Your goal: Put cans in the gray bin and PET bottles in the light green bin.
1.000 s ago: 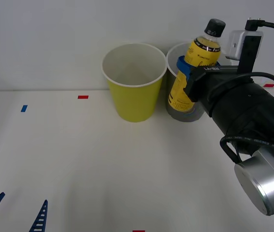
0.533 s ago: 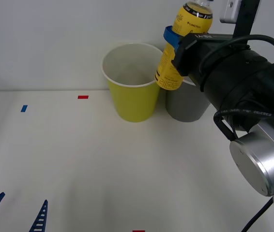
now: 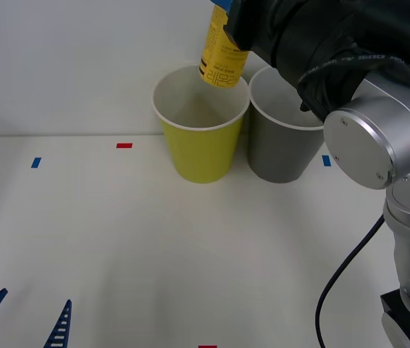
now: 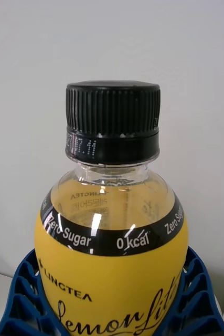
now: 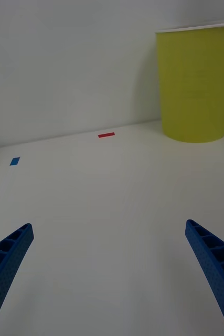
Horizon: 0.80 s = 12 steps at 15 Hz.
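Right gripper (image 4: 112, 315) at top center of the front frame, blue fingers (image 4: 17, 294) clamped round the yellow PET bottle (image 3: 222, 54), hanging over the light green bin (image 3: 201, 145) mouth; gray bin (image 3: 285, 148) just beside it. Step: drop-off. Next move likely needs fingers spread so bottle falls in. Left gripper (image 5: 112, 273) parked lower left over the bench (image 3: 118, 246), fingers wide apart, holding nothing

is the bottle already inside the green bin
No, the right gripper holds the bottle above the green bin, its base just over the rim.
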### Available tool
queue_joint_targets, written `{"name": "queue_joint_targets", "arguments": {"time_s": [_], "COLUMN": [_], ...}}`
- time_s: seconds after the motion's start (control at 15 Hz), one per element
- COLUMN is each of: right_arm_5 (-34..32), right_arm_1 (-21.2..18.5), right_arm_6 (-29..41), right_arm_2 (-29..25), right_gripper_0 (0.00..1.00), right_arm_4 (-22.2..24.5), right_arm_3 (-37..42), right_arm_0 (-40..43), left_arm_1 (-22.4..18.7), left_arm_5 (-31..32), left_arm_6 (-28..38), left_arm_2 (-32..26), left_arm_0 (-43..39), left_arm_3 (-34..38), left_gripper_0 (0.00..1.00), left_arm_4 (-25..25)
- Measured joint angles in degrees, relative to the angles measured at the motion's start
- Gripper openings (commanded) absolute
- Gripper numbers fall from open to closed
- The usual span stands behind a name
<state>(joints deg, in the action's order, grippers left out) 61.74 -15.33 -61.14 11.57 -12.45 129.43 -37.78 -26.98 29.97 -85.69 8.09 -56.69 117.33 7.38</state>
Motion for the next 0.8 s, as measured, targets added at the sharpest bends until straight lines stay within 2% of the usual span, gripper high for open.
{"name": "queue_joint_targets", "arguments": {"time_s": [0.47,0.8], "right_arm_5": [-12.18,-16.52], "right_arm_1": [-0.25,0.28], "right_arm_6": [-1.3,-1.88], "right_arm_2": [0.12,2.36], "right_gripper_0": [0.0,0.0], "right_arm_4": [0.31,2.08], "right_arm_3": [-18.49,-27.35], "right_arm_0": [-6.87,-9.89], "left_arm_1": [0.0,0.0], "left_arm_5": [0.0,0.0], "left_arm_6": [0.0,0.0], "left_arm_2": [0.0,0.0], "left_arm_0": [0.0,0.0], "left_arm_3": [0.0,0.0], "left_gripper_0": [1.0,1.0], "left_arm_4": [0.0,0.0]}}
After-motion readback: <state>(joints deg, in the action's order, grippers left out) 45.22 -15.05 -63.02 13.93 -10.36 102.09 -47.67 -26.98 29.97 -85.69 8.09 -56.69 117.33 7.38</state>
